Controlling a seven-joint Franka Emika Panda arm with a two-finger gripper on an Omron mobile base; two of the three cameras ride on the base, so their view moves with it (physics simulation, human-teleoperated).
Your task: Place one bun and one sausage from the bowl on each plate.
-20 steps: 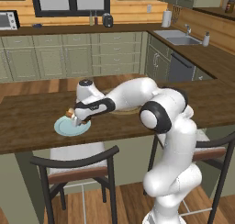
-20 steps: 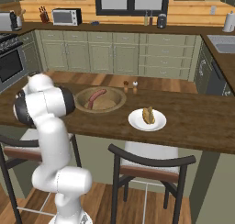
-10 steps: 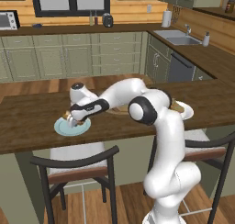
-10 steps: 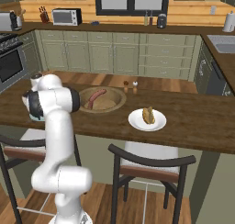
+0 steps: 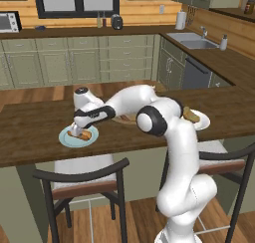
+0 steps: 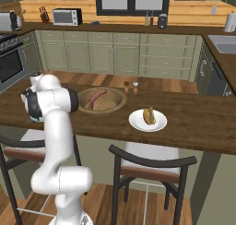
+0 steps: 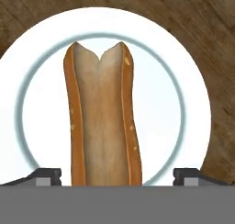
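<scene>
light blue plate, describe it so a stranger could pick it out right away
On the long wooden counter, follow the robot's arm to its gripper. The light blue plate lies under it, holding a bun. The other plate is white and sits past the bowl.

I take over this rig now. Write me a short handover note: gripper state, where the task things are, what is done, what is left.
Gripper: open, low over the light blue round plate, fingertips wide on either side of the golden-orange split bun lying on that plate.
White round plate: holds the second golden-orange bun.
Wide tan wooden bowl: holds the reddish-brown sausages; their number is hard to tell.
Done: one bun on each plate.
Left: lift the gripper clear, then move one sausage from the bowl to each plate.
</scene>
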